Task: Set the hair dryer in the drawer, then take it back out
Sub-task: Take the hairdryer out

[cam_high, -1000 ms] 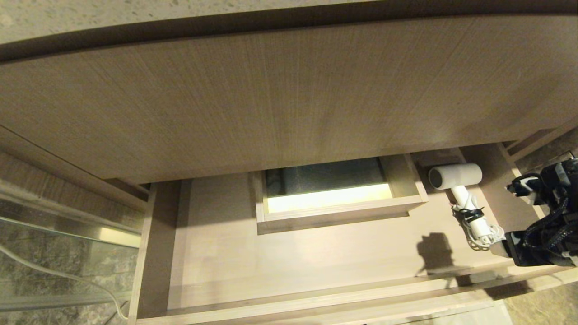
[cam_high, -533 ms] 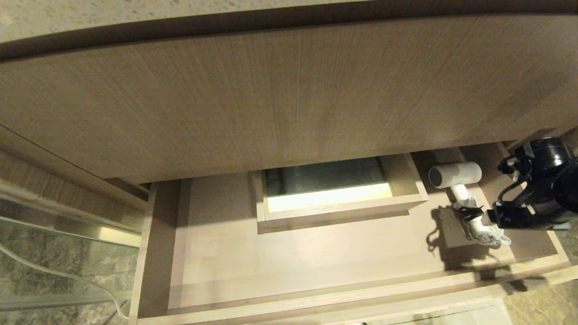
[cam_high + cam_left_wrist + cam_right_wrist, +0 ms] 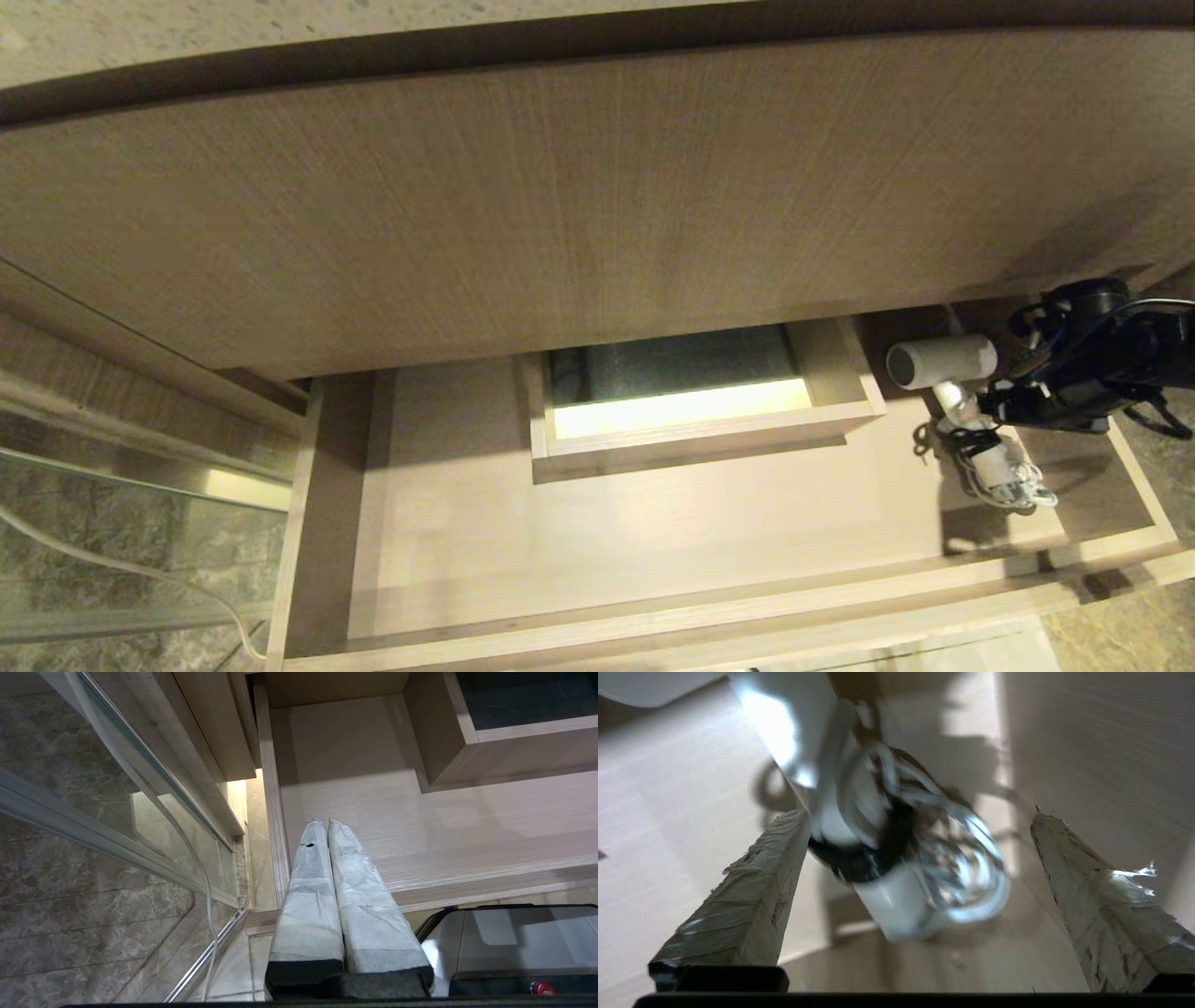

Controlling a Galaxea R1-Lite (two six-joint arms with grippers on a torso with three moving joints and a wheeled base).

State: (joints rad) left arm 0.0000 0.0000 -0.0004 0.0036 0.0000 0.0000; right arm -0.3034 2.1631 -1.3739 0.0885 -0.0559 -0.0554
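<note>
1. At the far left a glass panel (image 3: 112, 523) stands beside the cabinet, with a thin white cable (image 3: 121, 579) trailing down it.
2. The left gripper (image 3: 324, 823) is parked near the drawer's left front corner, its taped fingers (image 3: 308, 877) pressed together on nothing.
3. The drawer (image 3: 653, 611) is pulled open below the taller wood-grain panel (image 3: 560, 205); its floor is bare across the left and middle.
4. A boxed rectangular cutout (image 3: 695, 397) sits in the middle of the drawer's back, lit from underneath.
5. The hair dryer (image 3: 943, 362) lies on the drawer floor at the right end, barrel towards the far wall, grey end facing left, handle running towards the near front. Its white cord (image 3: 1004, 481) is bundled at the handle's near end by a black tie (image 3: 976, 439).
6. The right gripper (image 3: 994, 409) reaches in from the right, just beside the handle. In its wrist view the fingers (image 3: 752, 896) stand wide apart with the handle and cord between them; that view is smeared, so contact cannot be confirmed, though nothing looks clamped.
7. Progress: the dryer is in the drawer, so the first half appears done. Closing on the handle and lifting it back out remain.
</note>
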